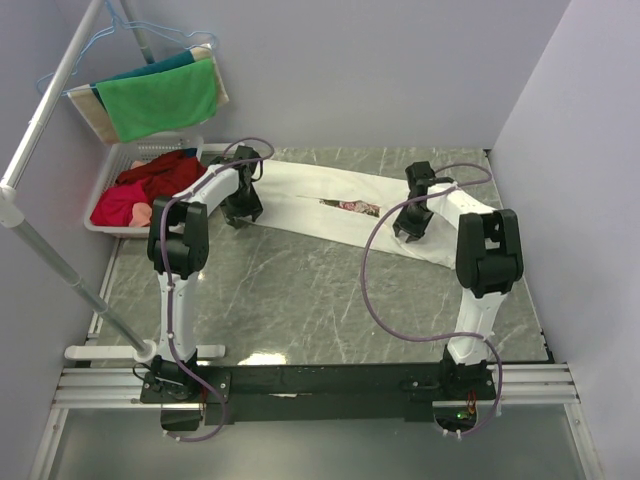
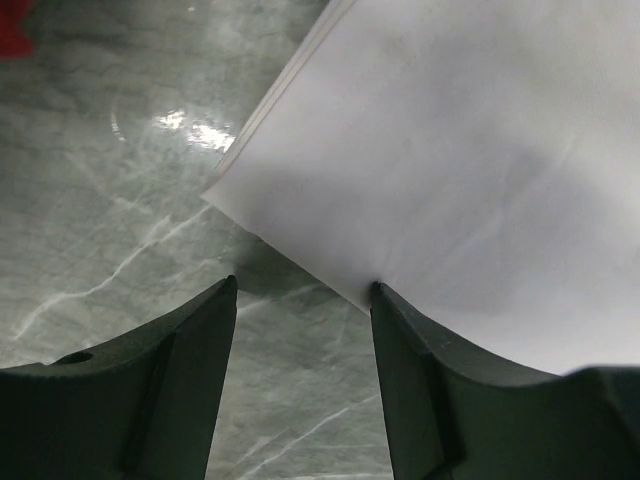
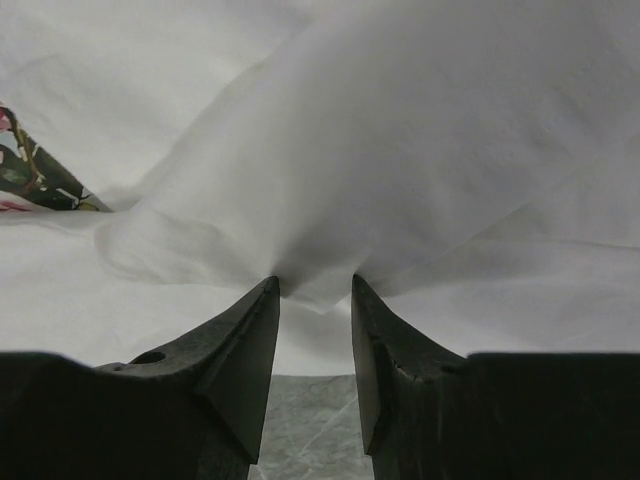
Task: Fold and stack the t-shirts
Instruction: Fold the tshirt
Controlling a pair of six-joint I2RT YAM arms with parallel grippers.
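Mid-fold: I'm working one white floral-print cotton t-shirt, lengthwise-folded only; nothing stacked.
I'm holding left gripper jaws apart at its edge; right gripper is part open over the cloth.

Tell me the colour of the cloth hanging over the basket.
Bright green cloth, a teal one behind it; top external view shows it best.

The t-shirt lies stretched across the far half of the counter, running left to right. Left claw sits at its left end, right claw over its right part. A basket of clothes sits far left, towels hanging on a rack behind it.
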